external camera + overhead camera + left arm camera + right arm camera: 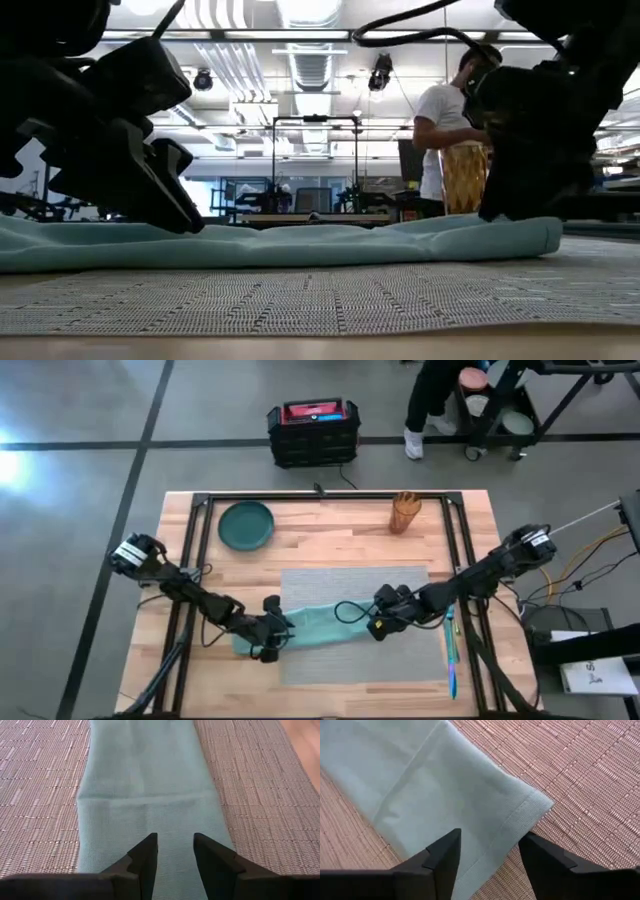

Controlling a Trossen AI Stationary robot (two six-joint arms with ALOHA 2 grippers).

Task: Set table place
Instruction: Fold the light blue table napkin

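**user1:** One grey woven placemat (385,585) is lying flat on the near-middle of the plank worktop (330,540), a bit toward the right side. A teal napkin (320,628) is stretching across its near-left part, one end hanging off the mat's left edge onto the wood.

**user2:** Yep, and both arms are sitting right at that cloth. The left pincer (272,630) is hovering low over the napkin's left end, with its fingers (145,862) standing apart and the fabric showing in the gap, so it's open and gripping nothing. The right pincer (375,622) is doing the same at the other end, its fingers (445,855) spread wide over the hemmed corner (530,805).

**user1:** From table height the napkin (300,245) is looking like a long low ridge on the mat (330,295).

**user2:** Other stuff: a dark green plate (246,525) is sitting at the far left of the worktop, a wooden cup (405,512) far right, something slim and blue (451,655) is lying just off the mat's right edge. A person (432,405) is standing beyond the worktop, near a black crate (313,432) on the floor.
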